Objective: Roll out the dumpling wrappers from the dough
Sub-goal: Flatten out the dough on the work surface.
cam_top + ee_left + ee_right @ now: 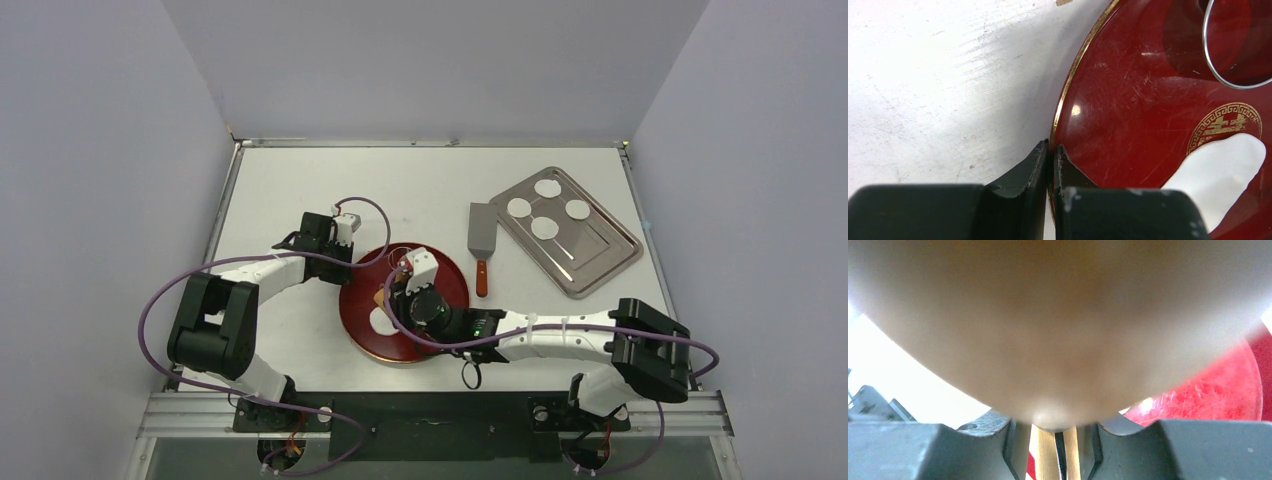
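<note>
- Steadying the round red gold-rimmed plate, your left gripper pinched its rim.
- Four round white dumpling wrappers lay on the steel tray.
- Soft white dough lay on the plate; your right gripper clasped a tan wooden tool, and pressing the dough flat likely came next.

One camera looks down from high above the worktop. Two wrist cameras sit very close. All see the red plate.

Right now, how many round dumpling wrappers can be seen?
4 dumpling wrappers, all on the metal tray: far, left, right, near. The right arm covers part of the red plate, so another may be hidden.
</note>
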Controlling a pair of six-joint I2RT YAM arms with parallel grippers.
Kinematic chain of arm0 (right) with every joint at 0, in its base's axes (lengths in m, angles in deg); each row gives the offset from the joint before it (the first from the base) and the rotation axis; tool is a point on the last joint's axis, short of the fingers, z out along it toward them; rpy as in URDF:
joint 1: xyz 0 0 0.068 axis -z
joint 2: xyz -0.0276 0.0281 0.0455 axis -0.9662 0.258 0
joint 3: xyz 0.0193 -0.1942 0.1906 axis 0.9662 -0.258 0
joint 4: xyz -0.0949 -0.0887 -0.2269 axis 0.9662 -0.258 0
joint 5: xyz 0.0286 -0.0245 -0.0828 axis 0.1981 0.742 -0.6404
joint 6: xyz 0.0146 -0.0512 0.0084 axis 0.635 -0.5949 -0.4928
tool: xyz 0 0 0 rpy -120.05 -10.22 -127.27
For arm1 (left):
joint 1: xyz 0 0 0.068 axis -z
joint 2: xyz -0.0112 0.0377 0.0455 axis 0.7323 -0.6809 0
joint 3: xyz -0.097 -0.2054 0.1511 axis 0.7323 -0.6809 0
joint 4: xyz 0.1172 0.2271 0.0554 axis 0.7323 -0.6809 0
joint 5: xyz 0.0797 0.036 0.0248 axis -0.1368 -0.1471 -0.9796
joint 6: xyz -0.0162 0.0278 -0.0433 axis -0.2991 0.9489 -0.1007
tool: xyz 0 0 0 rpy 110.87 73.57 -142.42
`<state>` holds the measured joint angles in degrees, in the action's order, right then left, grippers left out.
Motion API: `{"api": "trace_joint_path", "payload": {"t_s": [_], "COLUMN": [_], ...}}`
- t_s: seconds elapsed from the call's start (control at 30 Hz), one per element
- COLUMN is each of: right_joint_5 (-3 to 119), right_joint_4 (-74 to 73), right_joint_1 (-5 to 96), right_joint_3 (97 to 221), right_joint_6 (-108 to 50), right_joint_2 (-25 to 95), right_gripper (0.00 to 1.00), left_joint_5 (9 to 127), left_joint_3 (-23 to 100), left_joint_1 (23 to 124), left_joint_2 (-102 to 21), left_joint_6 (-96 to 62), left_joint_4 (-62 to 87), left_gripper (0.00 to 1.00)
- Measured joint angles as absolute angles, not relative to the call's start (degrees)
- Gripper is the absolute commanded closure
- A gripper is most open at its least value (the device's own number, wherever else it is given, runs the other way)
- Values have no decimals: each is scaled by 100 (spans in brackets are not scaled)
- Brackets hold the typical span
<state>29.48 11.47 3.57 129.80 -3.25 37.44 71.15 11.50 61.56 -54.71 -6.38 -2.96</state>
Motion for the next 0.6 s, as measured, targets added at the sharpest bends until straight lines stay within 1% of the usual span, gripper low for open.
{"api": "trace_joint_path", "payload": {"t_s": [0.13,0.3,0.6], "right_joint_5": [2638,2563,2310], "right_joint_4": [1459,1713,3236], "right_joint_1": [346,282,147], "right_joint_3": [12993,12987,12628], "right_joint_6": [-410,-592,-686], "right_joint_2": [4238,5082,5574], "right_gripper": [100,100,100], "left_joint_5": [7119,7128,7065], "left_joint_3": [1150,1150,1150], "left_joint_1": [6156,6154,6139], "left_joint_2": [-5471,-5471,-5478], "left_joint_6": [-638,-636,-623], "left_joint_4": [-296,-296,-298], "left_gripper": [100,100,100]}}
